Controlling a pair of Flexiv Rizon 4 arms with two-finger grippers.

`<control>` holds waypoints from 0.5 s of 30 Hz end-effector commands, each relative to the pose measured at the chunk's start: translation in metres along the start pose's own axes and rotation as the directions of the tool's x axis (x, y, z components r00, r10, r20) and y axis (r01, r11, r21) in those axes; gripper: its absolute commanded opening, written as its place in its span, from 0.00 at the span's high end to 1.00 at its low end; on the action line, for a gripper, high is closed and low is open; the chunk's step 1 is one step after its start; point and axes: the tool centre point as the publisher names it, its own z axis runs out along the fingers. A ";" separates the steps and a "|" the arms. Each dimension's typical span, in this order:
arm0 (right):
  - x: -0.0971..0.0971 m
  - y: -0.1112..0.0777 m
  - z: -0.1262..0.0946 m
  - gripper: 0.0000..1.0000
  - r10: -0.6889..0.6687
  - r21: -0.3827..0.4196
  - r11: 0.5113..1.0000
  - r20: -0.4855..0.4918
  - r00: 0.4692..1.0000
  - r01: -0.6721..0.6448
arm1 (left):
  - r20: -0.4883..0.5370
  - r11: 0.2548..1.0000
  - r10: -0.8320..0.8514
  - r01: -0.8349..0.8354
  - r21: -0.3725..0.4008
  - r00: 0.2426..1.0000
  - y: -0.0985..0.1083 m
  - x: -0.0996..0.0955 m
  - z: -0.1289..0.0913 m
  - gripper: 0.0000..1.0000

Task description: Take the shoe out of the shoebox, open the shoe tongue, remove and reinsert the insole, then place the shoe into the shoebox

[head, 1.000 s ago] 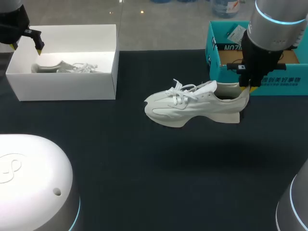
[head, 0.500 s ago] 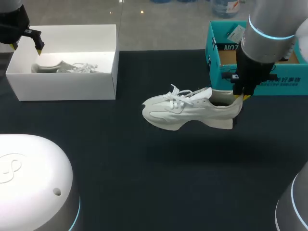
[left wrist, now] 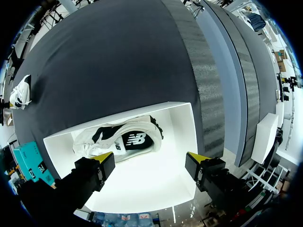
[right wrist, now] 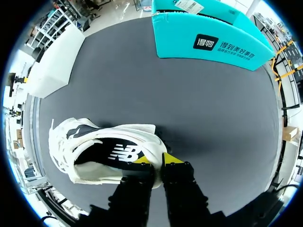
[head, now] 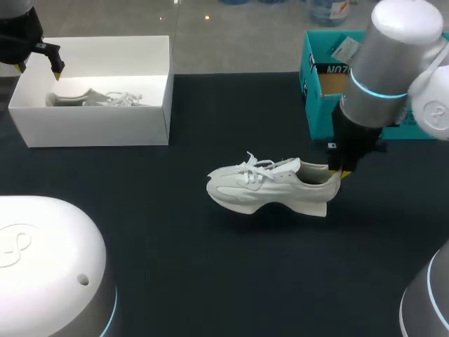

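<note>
A white shoe [head: 270, 188] hangs above the dark table near its middle, toe pointing left. My right gripper [head: 339, 173] is shut on the rim of its heel; in the right wrist view the yellow fingertips [right wrist: 156, 161] pinch the heel collar of the shoe [right wrist: 102, 151], whose dark insole shows. The teal shoebox [head: 330, 77] stands behind, at the back right. My left gripper [head: 38, 64] hangs open over the white shoebox [head: 91, 119], which holds a second white shoe [left wrist: 118, 139] seen below the open fingers [left wrist: 149, 163].
The teal box [right wrist: 208, 35] lies ahead of the right gripper across bare dark tabletop. The white box [right wrist: 54, 66] stands off at the far left of the table. White robot housings [head: 49, 267] fill the near left and near right corners.
My right arm has carried the shoe down toward the tabletop. The left arm has not moved.
</note>
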 end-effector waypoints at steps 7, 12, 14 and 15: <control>0.017 0.008 0.040 1.00 -0.013 0.068 0.998 0.035 0.999 0.011 | -0.001 1.000 0.001 -0.001 0.001 1.000 0.000 0.001 0.000 0.00; 0.022 0.005 0.044 1.00 -0.022 0.070 0.997 0.045 0.999 0.018 | -0.001 1.000 0.001 -0.001 0.001 1.000 0.000 0.001 0.000 0.00; 0.025 0.004 0.048 1.00 -0.026 0.070 0.997 0.049 0.998 0.023 | -0.001 1.000 0.001 -0.001 0.001 1.000 0.000 0.001 0.000 0.00; 0.026 0.003 0.049 1.00 -0.029 0.070 0.997 0.050 0.998 0.025 | -0.001 1.000 0.001 -0.001 0.001 1.000 0.000 0.001 0.000 0.00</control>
